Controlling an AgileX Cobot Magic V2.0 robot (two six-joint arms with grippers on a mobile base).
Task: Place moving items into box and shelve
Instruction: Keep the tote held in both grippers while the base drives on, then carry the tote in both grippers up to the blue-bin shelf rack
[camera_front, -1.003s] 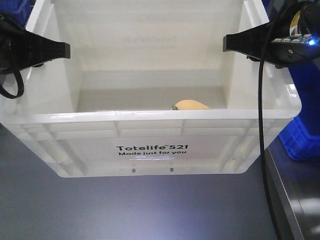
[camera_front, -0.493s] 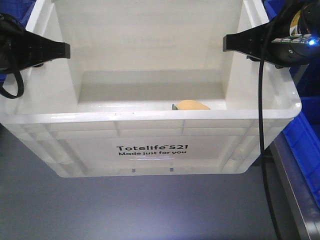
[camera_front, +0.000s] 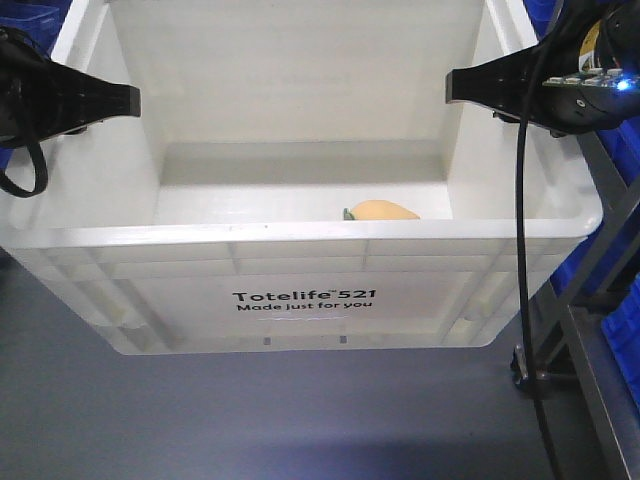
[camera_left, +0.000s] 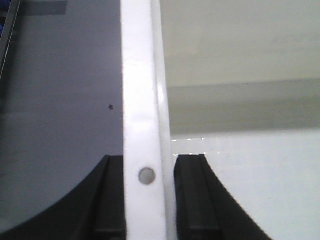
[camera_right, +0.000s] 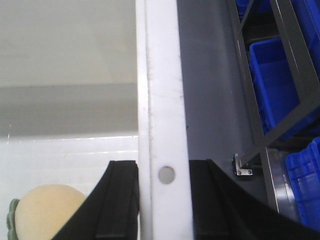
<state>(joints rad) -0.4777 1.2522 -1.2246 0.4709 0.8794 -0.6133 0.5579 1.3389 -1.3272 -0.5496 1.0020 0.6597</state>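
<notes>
The box (camera_front: 300, 300), a big white ribbed crate printed "Totelife 521", hangs above the grey floor between my two arms. My left gripper (camera_front: 130, 100) is shut on its left rim (camera_left: 142, 100), one black finger (camera_left: 107, 200) outside and one inside the wall. My right gripper (camera_front: 455, 85) is shut on the right rim (camera_right: 162, 100) in the same way. One of the moving items, a yellow-orange plush fruit (camera_front: 382, 210) with a green leaf, lies on the box floor near the front right corner. The right wrist view shows this plush fruit (camera_right: 42, 210) just inside the wall.
A grey metal shelf frame (camera_front: 590, 290) stands at the right, its foot (camera_front: 530, 378) on the floor beside the box. Blue bins (camera_right: 280, 90) sit on that shelving, and another blue bin (camera_front: 30, 15) shows at the top left. Grey floor (camera_front: 300, 420) lies below the box.
The box and both grippers keep their place in view. The background at the right has slid: the blue bins beside the box have moved off and the shelf frame's leg has come into view.
</notes>
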